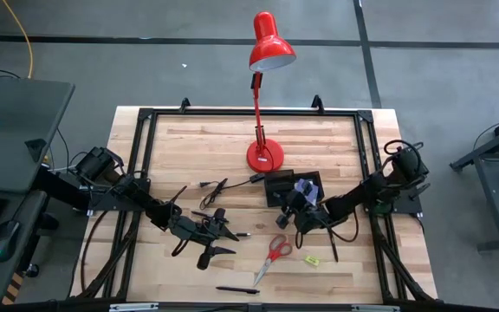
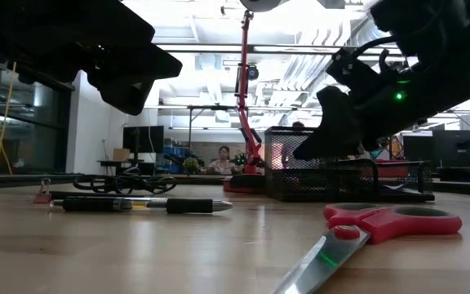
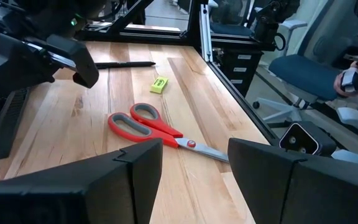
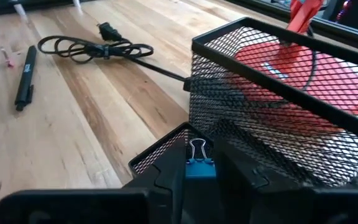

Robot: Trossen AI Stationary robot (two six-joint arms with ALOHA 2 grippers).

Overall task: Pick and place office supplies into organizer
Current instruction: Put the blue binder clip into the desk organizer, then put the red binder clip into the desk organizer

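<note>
The right gripper (image 4: 201,180) hangs over a low compartment of the black mesh organizer (image 4: 278,106), its fingers narrow around a blue binder clip (image 4: 199,163) that appears pinched or just being let go. To finish well, it should part the fingers fully and lift straight up, clear of the mesh wall. The left gripper (image 3: 194,168) waits, fingers wide apart and empty, above the table (image 1: 232,147) near the red-handled scissors (image 3: 151,127), with a yellow-green piece (image 3: 160,84) and a black pen (image 3: 124,63) beyond.

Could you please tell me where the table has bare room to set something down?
Free: the far strip left of the red lamp, and the near right corner beyond the yellow-green piece. Crowded: the middle, around the organizer, scissors and coiled cable.
</note>
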